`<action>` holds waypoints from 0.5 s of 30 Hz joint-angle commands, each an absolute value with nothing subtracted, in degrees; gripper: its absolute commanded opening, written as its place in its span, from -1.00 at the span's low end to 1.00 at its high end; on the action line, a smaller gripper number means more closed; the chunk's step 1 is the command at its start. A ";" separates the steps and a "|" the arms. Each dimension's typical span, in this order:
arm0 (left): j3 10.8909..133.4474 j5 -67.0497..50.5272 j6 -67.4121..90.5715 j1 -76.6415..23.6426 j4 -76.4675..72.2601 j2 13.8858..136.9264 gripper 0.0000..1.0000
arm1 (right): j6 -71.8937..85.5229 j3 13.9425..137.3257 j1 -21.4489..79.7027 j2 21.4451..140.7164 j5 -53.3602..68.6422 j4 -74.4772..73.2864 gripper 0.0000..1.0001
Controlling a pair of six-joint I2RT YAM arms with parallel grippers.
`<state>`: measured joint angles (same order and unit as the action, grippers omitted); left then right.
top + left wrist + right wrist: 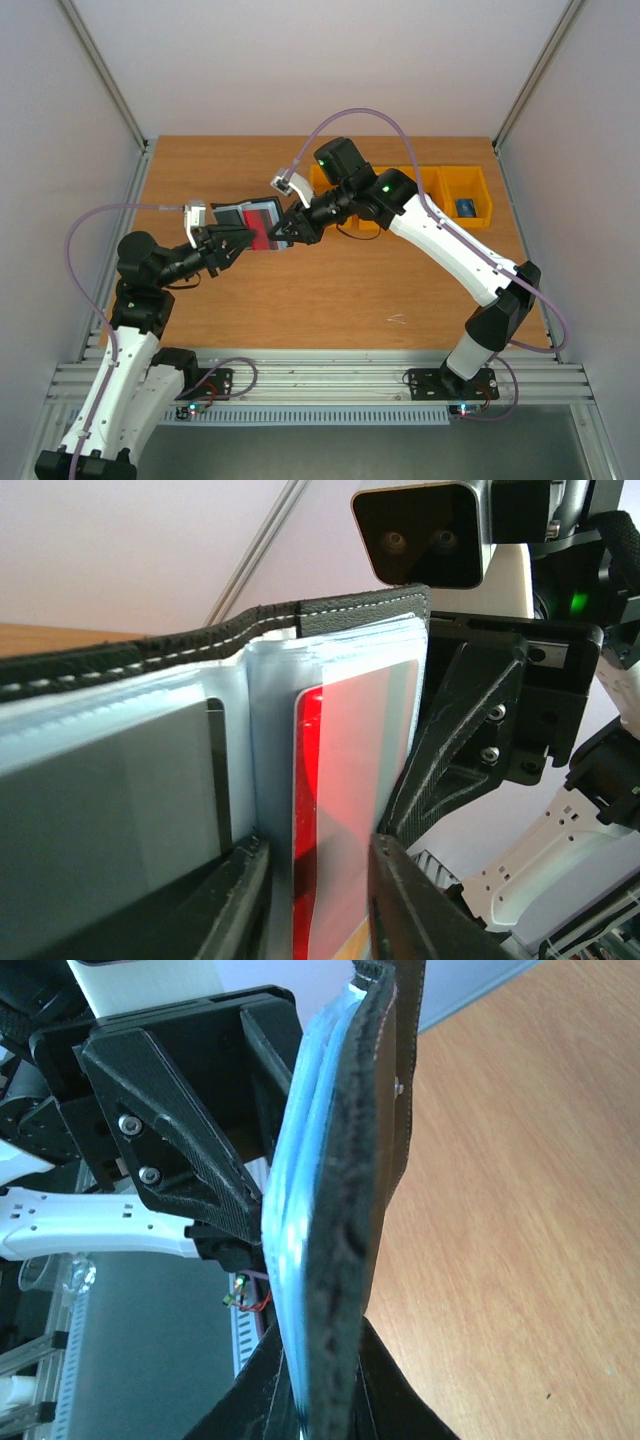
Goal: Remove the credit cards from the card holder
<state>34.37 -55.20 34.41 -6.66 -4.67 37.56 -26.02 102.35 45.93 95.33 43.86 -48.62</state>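
Left gripper (320, 848), narrowed onto the red card (310, 760); right gripper (320, 1360) clamps the holder (345, 1160). Draw the red card straight along its sleeve, holding the holder steady.

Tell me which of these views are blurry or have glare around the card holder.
Top external: sharp and evenly lit, the card holder small, shadows soft. Left wrist: a hazy sheen on the clear sleeves washes out the red card. Right wrist: the holder's edge sits too close and looks soft, and the table behind is bright.
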 commanded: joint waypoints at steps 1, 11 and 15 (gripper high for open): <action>33.82 -57.30 37.14 -8.16 -11.95 38.77 -0.52 | -26.57 102.52 48.13 95.04 49.10 -41.35 -0.97; 35.52 -60.87 43.35 -9.49 -18.00 38.78 -0.98 | -25.09 101.38 48.08 96.88 50.36 -37.40 -0.98; 36.42 -61.07 40.58 -9.20 -12.08 37.88 -0.99 | -25.28 100.21 47.48 95.82 51.35 -37.87 -0.60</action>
<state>34.37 -54.70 41.36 -7.16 -10.81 38.81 -24.91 101.60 44.84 95.31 46.37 -44.95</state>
